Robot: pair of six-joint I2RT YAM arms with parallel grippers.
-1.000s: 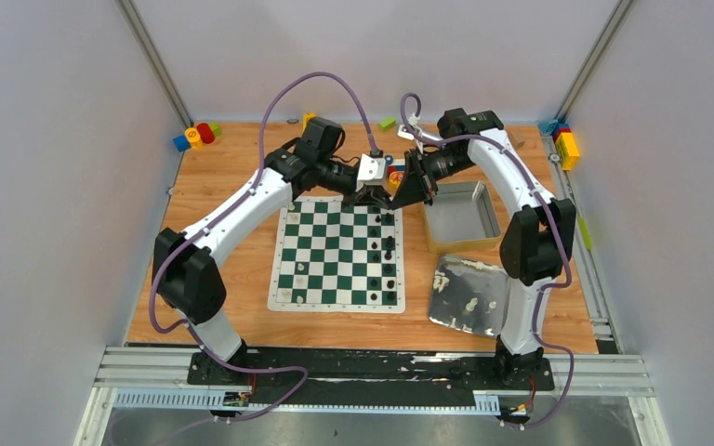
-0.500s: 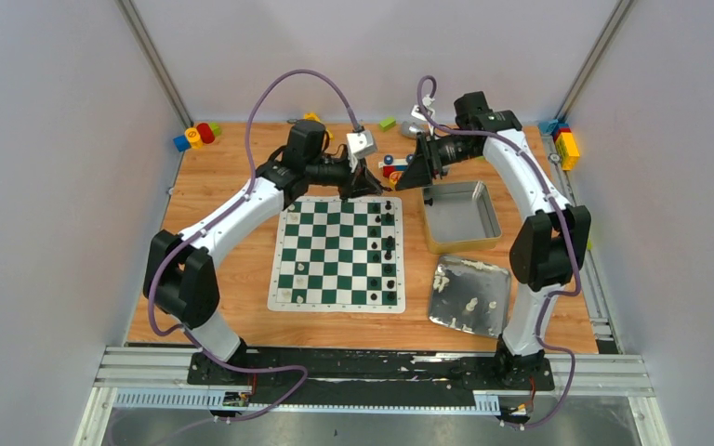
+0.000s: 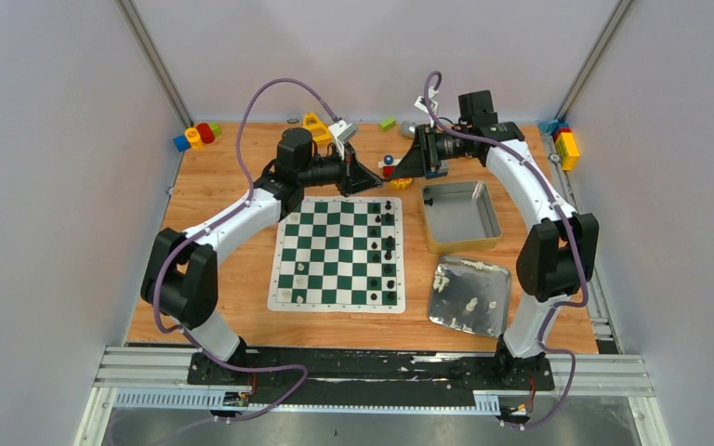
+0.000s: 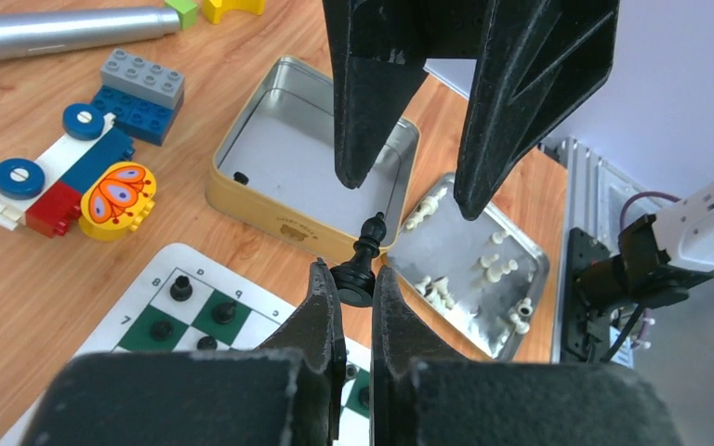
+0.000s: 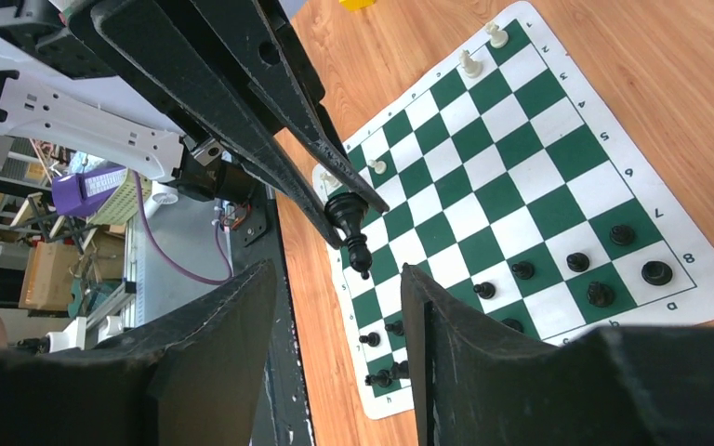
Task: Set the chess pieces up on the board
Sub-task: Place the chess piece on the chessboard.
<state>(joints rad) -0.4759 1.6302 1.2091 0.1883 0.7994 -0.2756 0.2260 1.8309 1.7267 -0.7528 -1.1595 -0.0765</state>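
The green-and-white board [image 3: 335, 251] lies in the middle of the table. Black chess pieces [image 3: 389, 243] stand along its right side and a few white ones [image 3: 298, 269] near its left front. Above the board's far right corner my left gripper [image 4: 355, 269] is shut on the round base of a black piece [image 4: 364, 251], which points toward the right gripper. My right gripper [image 4: 411, 197] faces it with its fingers spread, open and touching nothing. In the right wrist view the held black piece [image 5: 346, 216] hangs just beyond my right gripper [image 5: 337, 271].
A gold-sided tin [image 3: 460, 216] sits right of the board, with one black piece inside [image 4: 240, 177]. Its lid [image 3: 469, 295] holds several white pieces. Toy blocks [image 4: 74, 181] and a silver cylinder [image 4: 65, 32] lie behind the board. More blocks [image 3: 195, 136] fill the far corners.
The right gripper has opened and drawn back from the black piece, which stays in the left gripper. Both grippers have moved toward the far side of the table.
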